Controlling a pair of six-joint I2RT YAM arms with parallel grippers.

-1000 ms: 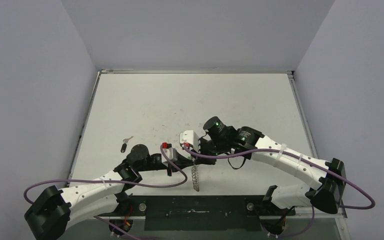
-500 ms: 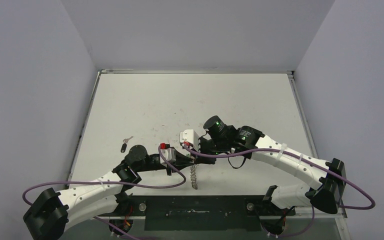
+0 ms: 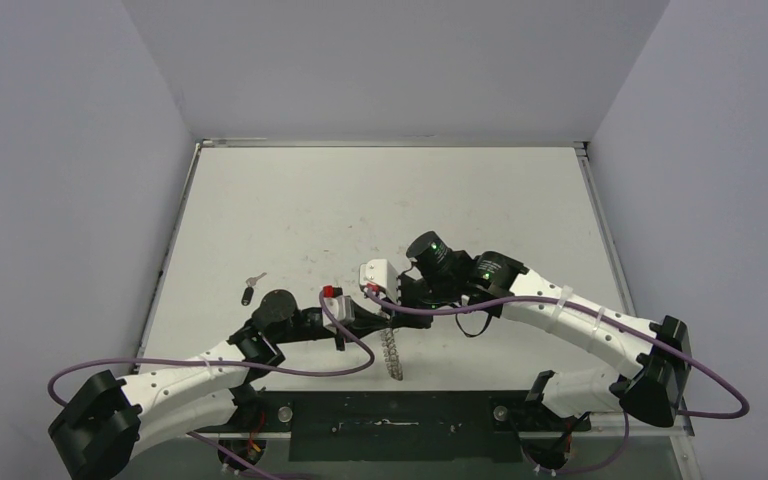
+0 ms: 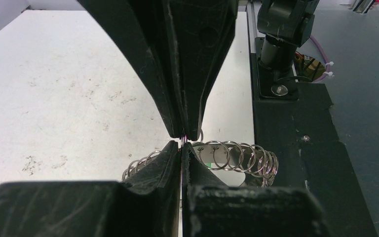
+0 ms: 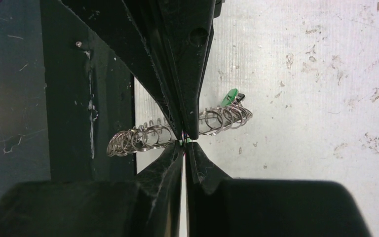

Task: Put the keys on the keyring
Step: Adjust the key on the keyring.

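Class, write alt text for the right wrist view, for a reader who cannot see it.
The right hand, shut, pinches the keyring, which is seen edge-on like a wire coil. A green key shows by one end of it, over the white table.

The keyring (image 4: 237, 155) is gleaming as bright metal wire, the desk (image 4: 69, 74) is showing matt, scuffed white, and the left claw (image 4: 183, 141) is wearing scratched matt black plastic.

The left tool (image 4: 181, 147), its black tapered fingers (image 4: 153, 168) pressed together, pinches the rim of the silver-grey looped-wire keyring (image 4: 237, 157), which stretches edge-on above the scuffed white desk (image 4: 69, 98) toward a black base plate (image 4: 301, 148).
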